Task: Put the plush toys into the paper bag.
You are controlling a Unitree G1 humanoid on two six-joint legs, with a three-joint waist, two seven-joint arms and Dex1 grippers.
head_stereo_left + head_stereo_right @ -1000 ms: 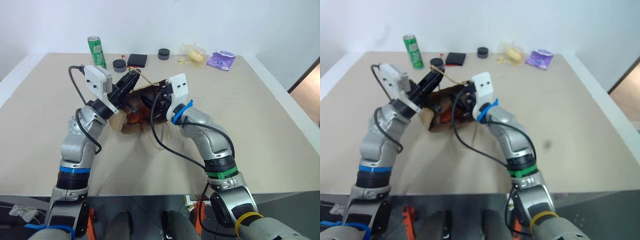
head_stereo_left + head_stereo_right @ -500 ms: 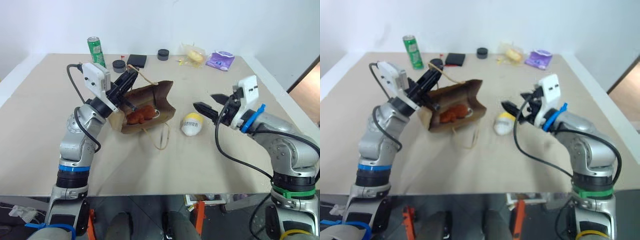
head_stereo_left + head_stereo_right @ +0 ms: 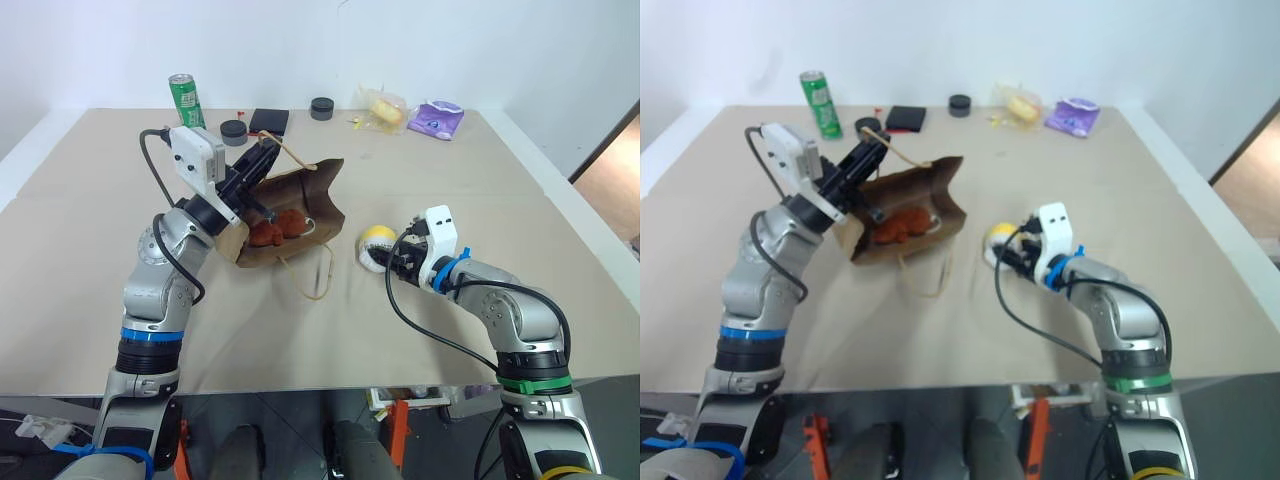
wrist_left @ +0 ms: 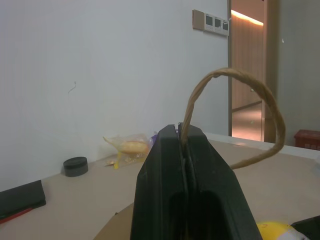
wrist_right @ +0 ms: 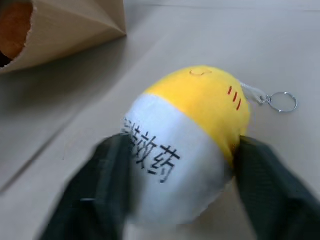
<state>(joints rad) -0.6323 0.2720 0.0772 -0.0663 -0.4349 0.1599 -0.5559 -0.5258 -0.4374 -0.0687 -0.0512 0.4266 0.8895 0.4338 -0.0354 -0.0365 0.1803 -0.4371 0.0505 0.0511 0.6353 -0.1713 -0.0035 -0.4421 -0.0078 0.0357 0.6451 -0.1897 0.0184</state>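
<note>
Egg toy [image 5: 182, 145] between my right claw [image 3: 386, 262] fingers, seemingly touching both; left claw [image 4: 183, 165] clamped on bag handle [image 4: 235, 110]

white-and-yellow egg toy [image 5: 185, 140] between two black fingers [image 5: 97, 200], touching both sides; keyring [image 5: 281, 101] beside; paper bag [image 5: 65, 30] apart

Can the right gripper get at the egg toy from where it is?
Probably yes: the right gripper already straddles the egg toy on the table, nothing between them.
</note>
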